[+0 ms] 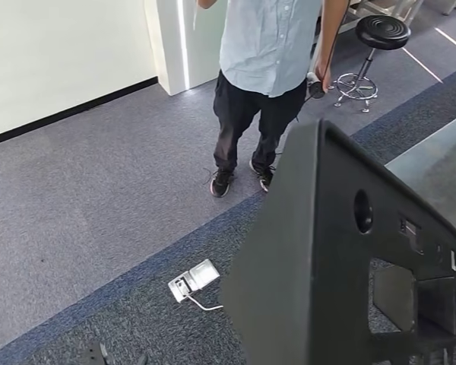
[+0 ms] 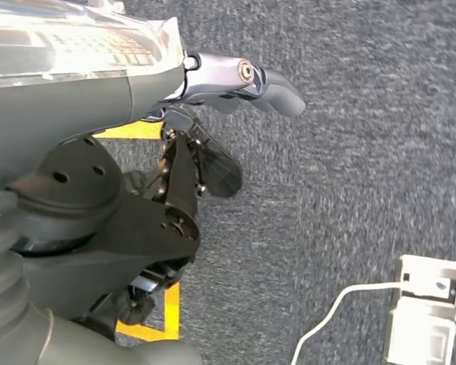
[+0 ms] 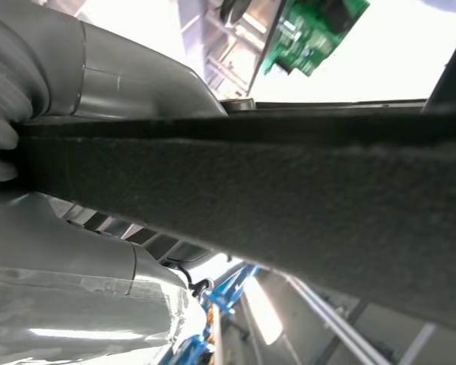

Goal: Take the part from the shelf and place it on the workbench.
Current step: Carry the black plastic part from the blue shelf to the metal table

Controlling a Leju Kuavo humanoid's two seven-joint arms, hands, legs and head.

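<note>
One big black part (image 1: 323, 251) fills the head view from about four to six o'clock, a moulded panel with a round hole and squarish cut-outs, raised above the grey carpet (image 1: 88, 213). At the right wrist, the right hand (image 3: 99, 91) has its thick grey thumb laid over the top of the part's dark edge, with more of the hand beneath it, so the panel sits clamped between them. Over on the other side, the left hand (image 2: 237, 84) hangs over the carpet, thumb stretched out straight with nothing against it; that hand is open and empty. At twelve o'clock a person (image 1: 266, 68) in a pale shirt and dark trousers stands on the carpet. A black stool (image 1: 375, 46) sits at one o'clock. Down at seven o'clock a white floor box (image 1: 194, 280) lies open with a white cable running from it. At three o'clock, a grey-green surface (image 1: 438, 171) shows past the part.
</note>
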